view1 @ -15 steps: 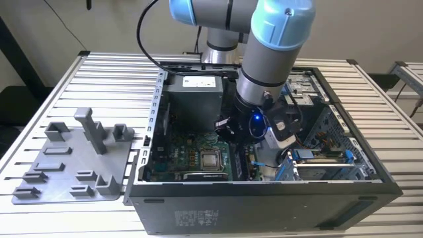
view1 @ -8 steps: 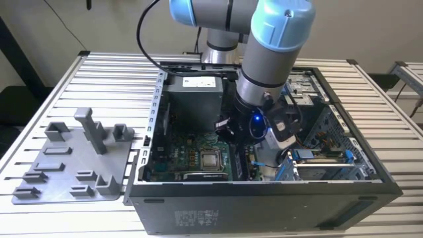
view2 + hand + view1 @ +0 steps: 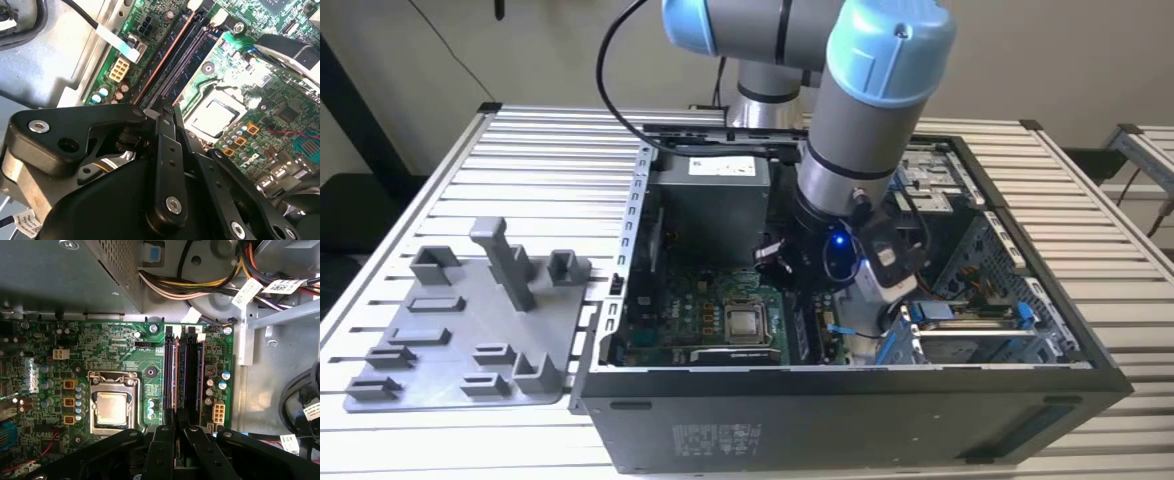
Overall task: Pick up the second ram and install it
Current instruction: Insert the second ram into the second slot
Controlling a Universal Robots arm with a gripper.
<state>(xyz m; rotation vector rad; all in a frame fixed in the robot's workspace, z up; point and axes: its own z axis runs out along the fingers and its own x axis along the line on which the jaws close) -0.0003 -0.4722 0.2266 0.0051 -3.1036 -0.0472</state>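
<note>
In both wrist views my gripper point(image 3: 180, 427) point(image 3: 164, 109) hangs low inside the open computer case, over the green motherboard point(image 3: 120, 350) point(image 3: 235, 65). Its black fingers are drawn together at one end of the long black memory slots point(image 3: 171, 375). A thin dark stick with a row of chips, the second ram point(image 3: 194, 375) point(image 3: 197, 60), stands on edge in the slot row and runs up to the fingertips. Whether the tips touch it I cannot tell. In the exterior view the arm's wrist point(image 3: 854, 250) reaches down into the case above the board.
The processor socket point(image 3: 112, 407) lies beside the slots. Cable bundles point(image 3: 200, 285) and the case's metal wall point(image 3: 260, 340) crowd the slots' other side. A grey fixture tray point(image 3: 467, 330) with upright posts sits on the slatted table at the exterior view's left of the case point(image 3: 854, 420).
</note>
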